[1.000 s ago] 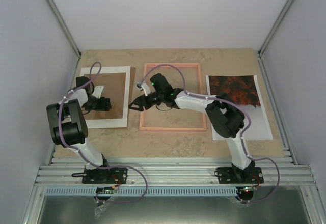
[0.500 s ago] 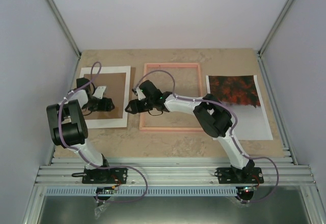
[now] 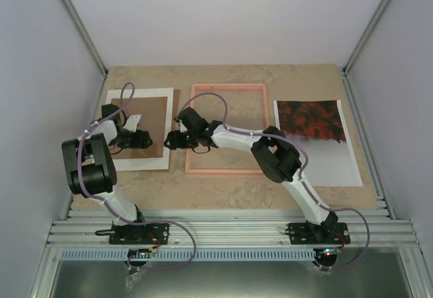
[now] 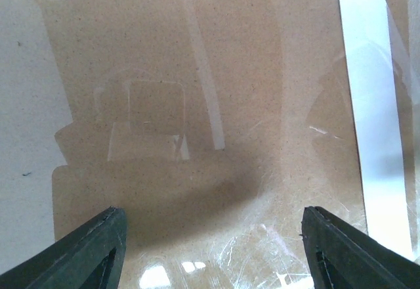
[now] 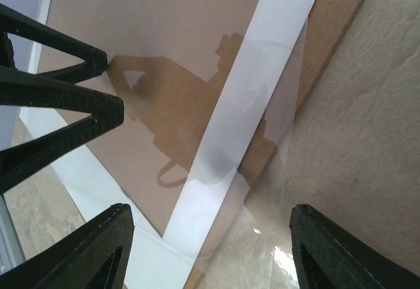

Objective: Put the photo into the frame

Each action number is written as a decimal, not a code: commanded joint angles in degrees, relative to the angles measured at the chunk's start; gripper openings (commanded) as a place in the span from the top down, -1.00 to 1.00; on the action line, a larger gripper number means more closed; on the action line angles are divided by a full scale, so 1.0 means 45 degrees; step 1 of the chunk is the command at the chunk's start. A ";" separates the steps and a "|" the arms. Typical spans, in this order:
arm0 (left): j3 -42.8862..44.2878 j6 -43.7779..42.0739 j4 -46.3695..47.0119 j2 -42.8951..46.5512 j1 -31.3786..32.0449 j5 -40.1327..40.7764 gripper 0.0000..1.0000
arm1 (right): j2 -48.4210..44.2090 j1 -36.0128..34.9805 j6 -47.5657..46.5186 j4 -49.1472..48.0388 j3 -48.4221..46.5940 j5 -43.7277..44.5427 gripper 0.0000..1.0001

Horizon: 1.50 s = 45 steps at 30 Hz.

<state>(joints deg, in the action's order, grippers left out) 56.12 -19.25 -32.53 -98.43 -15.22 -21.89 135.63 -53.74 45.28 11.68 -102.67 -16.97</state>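
Nearest us, the two arms stand at the front edge of the table (image 3: 223, 193), and both lean out to the left side. The left gripper (image 3: 144, 138) hangs low over the white sheet with the brown middle (image 3: 154, 114). Its jaws are wide apart with nothing between them. The right arm stretches across the pink frame (image 3: 229, 171). The right gripper (image 3: 170, 141) sits just beside the left one, at the right edge of that same sheet. Its jaws are wide too and hold nothing. The photo (image 3: 314, 135) is not in either gripper. It lies flat on the table at the right side, well apart from both grippers, with the frame in between. The right arm's base is the nearer one to the photo, so I think that arm should swing back to the right to fetch it. The photo's long side runs from near to far, and the frame's seems to run the same way, so it should need little turning. Its white misty end points toward the arms, and its red and dark end points away.
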 commanded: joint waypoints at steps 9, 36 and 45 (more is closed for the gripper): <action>-0.0554 0.0292 -0.0804 -0.0235 0.0101 -0.0339 -0.50 | 0.1178 -0.0071 0.1296 0.1108 -0.1368 -0.0730 -0.54; -0.0683 0.0257 -0.0488 -0.0535 0.0099 -0.0559 -0.50 | 0.1203 0.0468 0.2292 -0.2547 -0.1111 -0.3351 0.43; -0.0602 0.0311 -0.0598 -0.0410 0.0086 -0.0494 -0.50 | 0.1776 0.0742 0.2822 -0.1596 -0.1562 -0.2602 0.55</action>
<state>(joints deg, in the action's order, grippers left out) 55.31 -18.20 -31.09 -98.13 -15.22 -22.06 141.80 -51.22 56.51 2.74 -107.70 -29.82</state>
